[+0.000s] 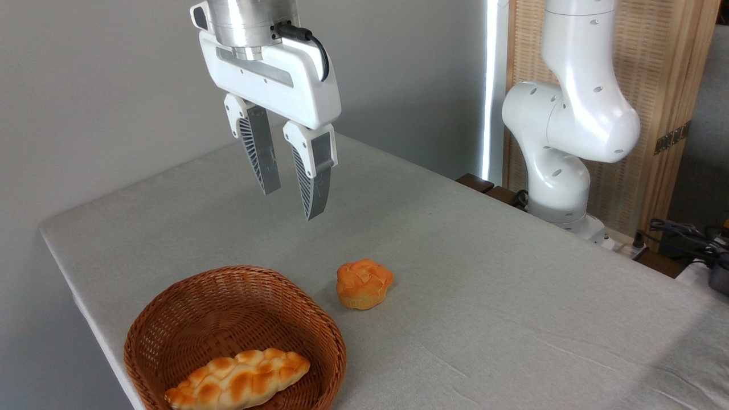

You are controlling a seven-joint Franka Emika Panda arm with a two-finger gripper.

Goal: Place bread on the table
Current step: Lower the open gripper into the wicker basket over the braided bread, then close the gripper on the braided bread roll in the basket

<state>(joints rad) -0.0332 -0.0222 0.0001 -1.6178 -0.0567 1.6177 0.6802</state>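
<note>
Bread [238,381] lies in your wicker basket [171,319], awaiting pickup; your gripper [291,196] hangs high above the table [484,285], fingers wide open, seemingly holding nothing.

The Panda arm [575,114] is glossy white, built of rounded segments dotted with small dark screw recesses. Its gripper [291,188] has a white angular body under a brushed-metal flange, a black cable [310,42], and grey ribbed fingers [259,148] in white mounts.
</note>
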